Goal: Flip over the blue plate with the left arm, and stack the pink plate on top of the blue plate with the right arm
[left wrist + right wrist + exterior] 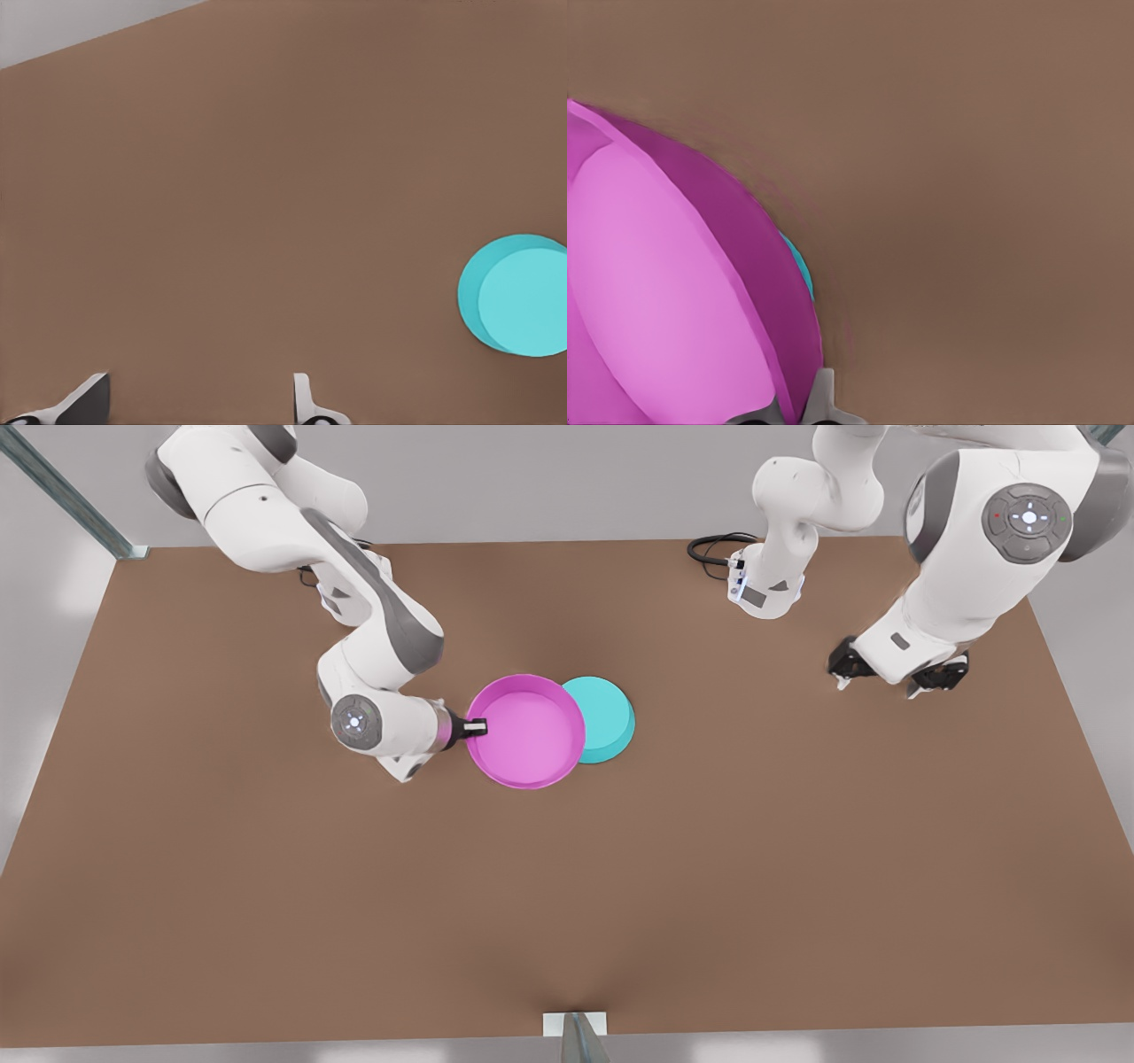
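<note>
As blue plate (607, 717) lies base-up, we've R gripper (478, 728) clamping pink plate (527, 731) beside it for stacking; L gripper (895, 669) spread, idle, well apart.

A brown counter (266, 886) spans the scene, plain and matte. Beyond its far edge lies a pale grey floor (549, 487). A black cable (713, 549) coils on the counter near that far edge. Metal frame struts stand at the counter's far corner (66, 496) and near edge (576, 1036).

Pink plate (530, 733) held, overlapping upside-down blue plate (607, 717).
</note>
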